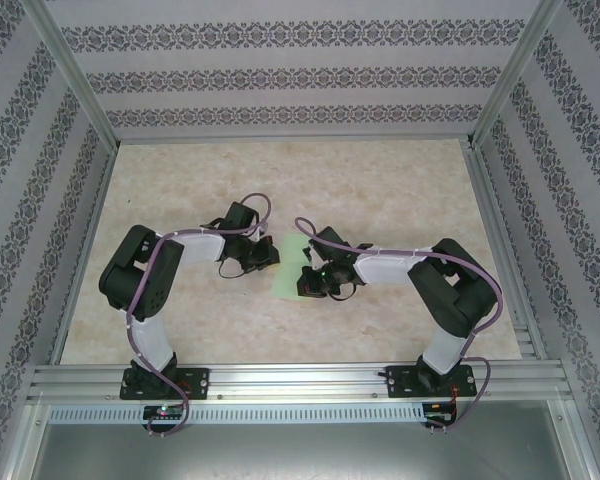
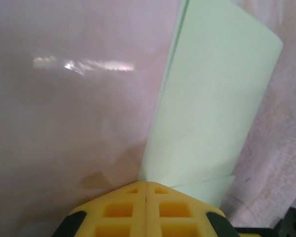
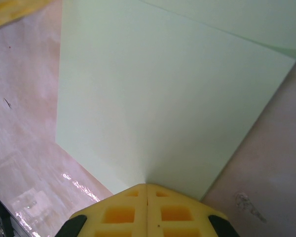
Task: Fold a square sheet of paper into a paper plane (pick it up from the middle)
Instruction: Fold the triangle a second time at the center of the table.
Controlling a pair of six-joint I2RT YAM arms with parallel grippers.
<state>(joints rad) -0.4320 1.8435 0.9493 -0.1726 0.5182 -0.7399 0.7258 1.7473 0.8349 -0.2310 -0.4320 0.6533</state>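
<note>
With my left hand (image 2: pixel 146 183) and right hand (image 3: pixel 147 185) each pressed together, I seem to be pinning the paper (image 3: pixel 158 98) to flatten its fold.

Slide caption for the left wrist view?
Shut yellow fingers pinch the folded mint-green paper, glossy table behind.

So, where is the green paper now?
Top view: the green paper lies at the middle of the table, between the left gripper and the right gripper.
</note>
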